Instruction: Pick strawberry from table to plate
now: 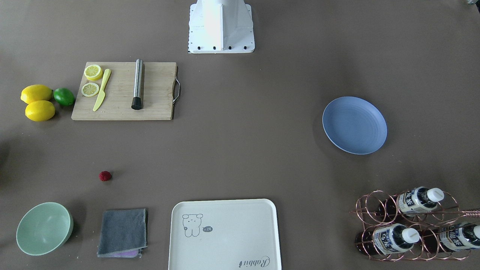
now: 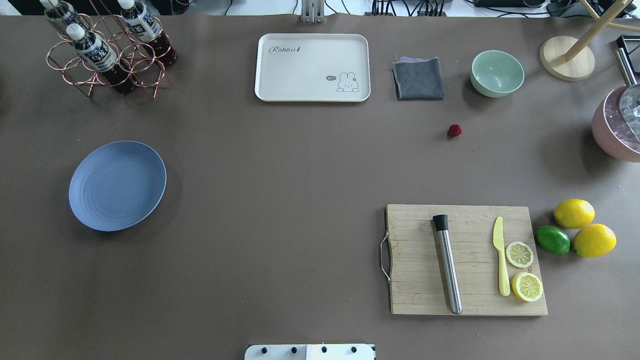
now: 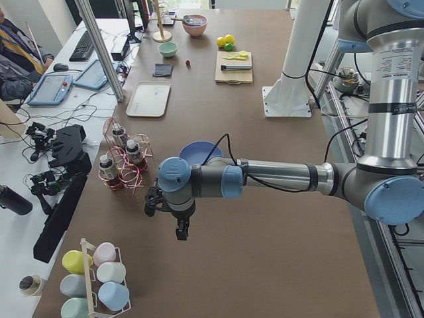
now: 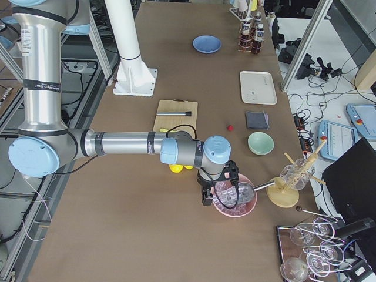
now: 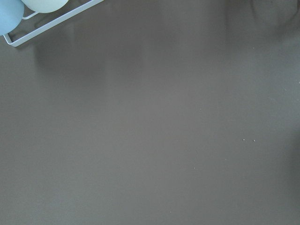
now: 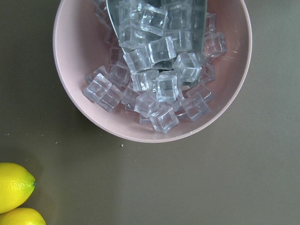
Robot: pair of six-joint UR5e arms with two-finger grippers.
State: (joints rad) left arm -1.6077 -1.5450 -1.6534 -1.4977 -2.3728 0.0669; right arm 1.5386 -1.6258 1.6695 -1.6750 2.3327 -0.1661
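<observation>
The strawberry, tiny and dark red, lies on the brown-grey table between the mint-green bowl and the cutting board. The light-blue plate sits bare on the opposite half of the table. My left gripper shows only in the exterior left view, hanging over the table end beyond the plate; I cannot tell whether it is open or shut. My right gripper shows only in the exterior right view, hovering by a pink bowl, far from the strawberry; its state is unclear too.
A cutting board carries a steel muddler, a yellow knife and lemon slices; two lemons and a lime lie beside it. A cream tray, grey cloth, green bowl, bottle rack and pink ice bowl ring the table.
</observation>
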